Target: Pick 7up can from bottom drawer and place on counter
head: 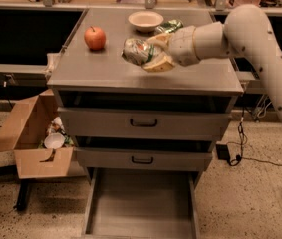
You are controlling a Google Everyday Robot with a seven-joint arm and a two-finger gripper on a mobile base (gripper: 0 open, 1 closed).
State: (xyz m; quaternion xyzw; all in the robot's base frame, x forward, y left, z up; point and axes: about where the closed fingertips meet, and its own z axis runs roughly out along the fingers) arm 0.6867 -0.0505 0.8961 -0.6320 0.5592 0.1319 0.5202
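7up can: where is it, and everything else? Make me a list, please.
7up can: in the gripper, over the counter
gripper: shut on the can, above the counter's middle
bottom drawer: pulled open, floor bare
apple: on the counter, left
bowl: on the counter, at the back
green can: behind the gripper, beside the bowl

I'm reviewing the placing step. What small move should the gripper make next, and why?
Probably lower it a little and let go. The gripper holds the 7up can on its side over a bare stretch of the counter, apart from the apple and the bowl. I cannot tell whether the can touches the surface.
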